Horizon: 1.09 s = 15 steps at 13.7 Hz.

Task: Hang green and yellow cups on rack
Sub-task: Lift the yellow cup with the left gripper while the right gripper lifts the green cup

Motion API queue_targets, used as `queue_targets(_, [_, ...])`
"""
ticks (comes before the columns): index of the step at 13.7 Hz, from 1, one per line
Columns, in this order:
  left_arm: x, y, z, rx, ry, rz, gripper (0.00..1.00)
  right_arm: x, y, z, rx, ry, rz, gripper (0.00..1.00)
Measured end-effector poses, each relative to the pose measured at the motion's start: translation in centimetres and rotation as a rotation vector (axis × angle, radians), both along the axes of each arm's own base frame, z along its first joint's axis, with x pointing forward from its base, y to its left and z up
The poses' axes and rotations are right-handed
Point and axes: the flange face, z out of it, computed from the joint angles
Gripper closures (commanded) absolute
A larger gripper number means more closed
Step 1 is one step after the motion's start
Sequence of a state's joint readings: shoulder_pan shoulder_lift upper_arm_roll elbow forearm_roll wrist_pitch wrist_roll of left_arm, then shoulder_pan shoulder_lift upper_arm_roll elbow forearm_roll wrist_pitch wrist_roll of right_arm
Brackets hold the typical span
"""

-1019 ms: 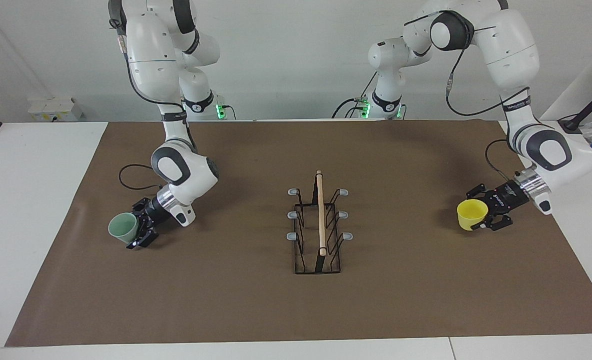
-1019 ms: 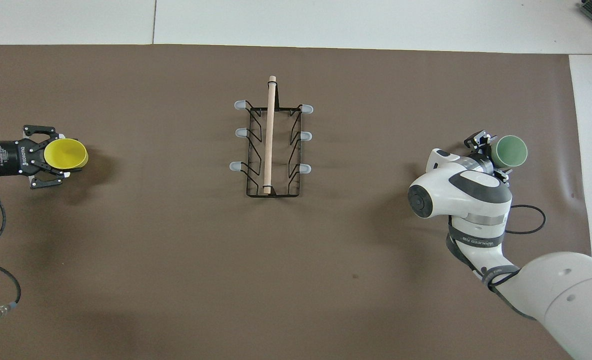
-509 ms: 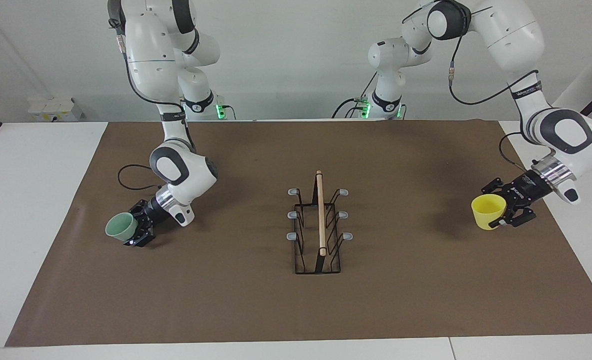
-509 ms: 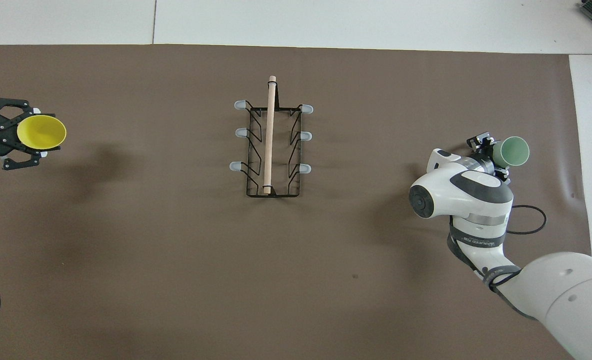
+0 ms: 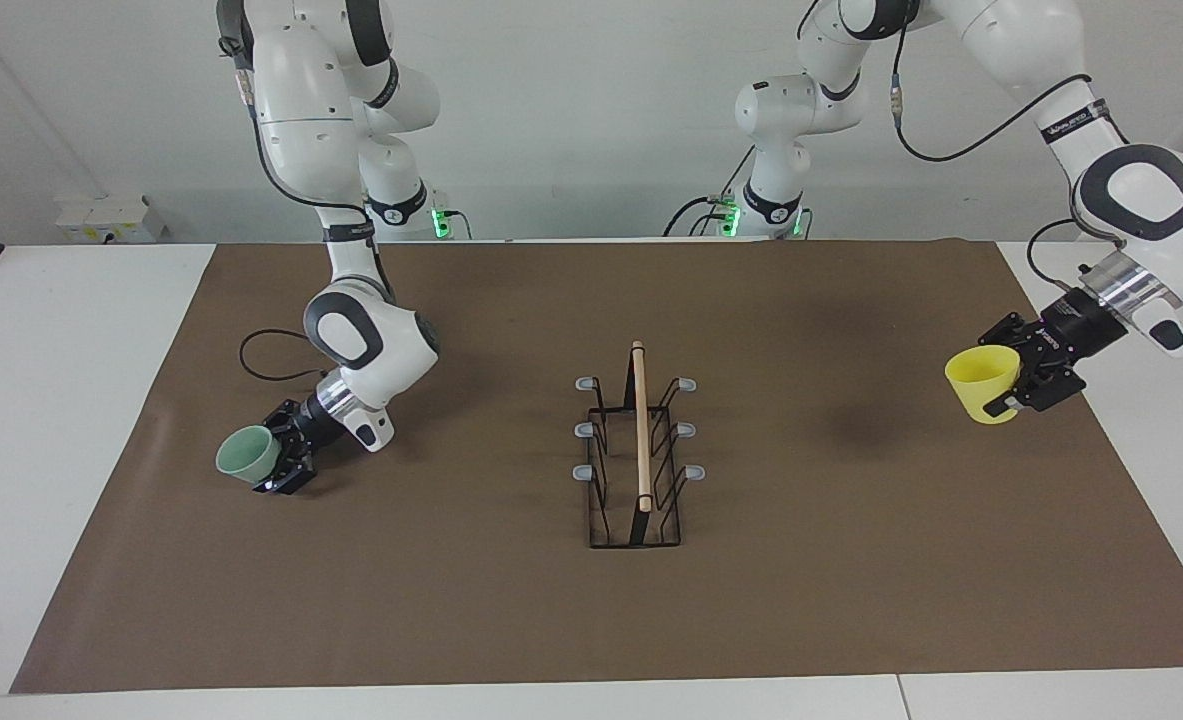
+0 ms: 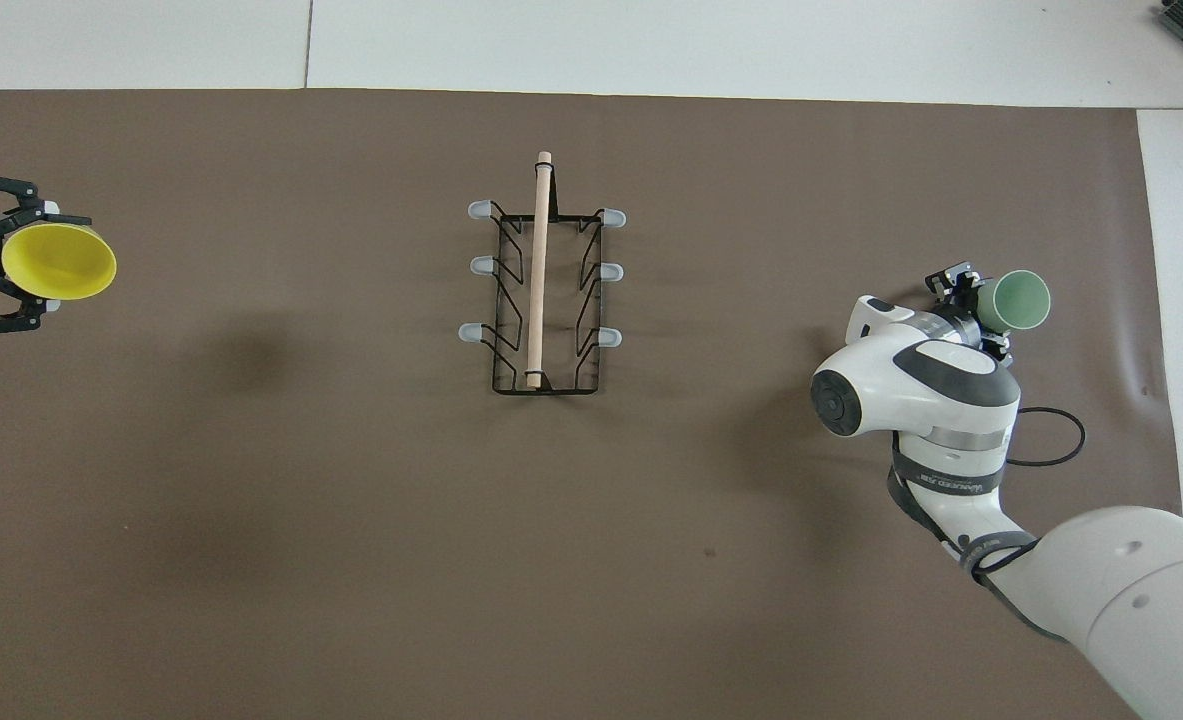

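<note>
Gripping the yellow cup [image 5: 983,385], the left claw [image 5: 1017,388] hangs above the worktop's [image 5: 511,600] left-arm end; the right claw [image 5: 281,462] clamps the green cup [image 5: 247,455] low at the other end. Overhead, the black wire rack [image 6: 543,290], wooden-rodded, grey-pegged, stands between both tapered plastic cups, well apart.

Two cups on show: one green cup [image 5: 248,452] at the left of the facing view and one yellow cup [image 5: 984,384] at its right. One rack [image 5: 636,462] sits at the frame's centre, carrying one wooden rod [image 5: 640,425] and six grey-tipped pegs [image 5: 585,383], three down each side. One brown mat [image 5: 511,600] covers the one table [image 5: 51,400], and two arms come in from the top, each with one gripper.
</note>
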State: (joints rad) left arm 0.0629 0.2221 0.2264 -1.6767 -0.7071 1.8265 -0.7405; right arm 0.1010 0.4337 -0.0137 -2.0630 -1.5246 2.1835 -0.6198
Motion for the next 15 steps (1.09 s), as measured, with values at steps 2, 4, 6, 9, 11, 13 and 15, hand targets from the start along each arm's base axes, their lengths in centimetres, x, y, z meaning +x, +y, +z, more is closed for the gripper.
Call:
queue_targets(2, [-0.4,-2.8,2.1,0.084,-0.019,-0.083,1.00,0.4,0.6,1.5,0.097,0.020,-0.030,0.71])
queue_targets(4, [-0.4,-6.5,3.5,0.168,-0.036,-0.165,1.00,0.8,0.6,3.8,0.186,0.011,-0.071,0.71])
queue_targets(6, [-0.5,-9.9,4.4,0.238,-0.046,-0.218,1.00,1.0,1.0,6.5,0.275,-0.016,-0.117,0.71])
queue_targets(9, [-0.3,-14.5,5.5,0.324,-0.096,-0.242,1.00,0.7,3.8,10.1,0.463,-0.021,-0.209,0.71])
queue_targets(11, [-0.1,-18.2,5.7,0.383,-0.154,-0.264,1.00,0.4,5.0,11.8,0.578,-0.019,-0.269,0.71])
queue_targets(13, [-0.3,-22.0,4.8,0.466,-0.214,-0.312,1.00,0.1,5.9,13.1,0.707,-0.010,-0.341,0.71])
queue_targets(15, [-0.8,-25.9,4.0,0.532,-0.301,-0.374,1.00,-0.2,7.2,14.6,0.855,0.005,-0.407,0.71])
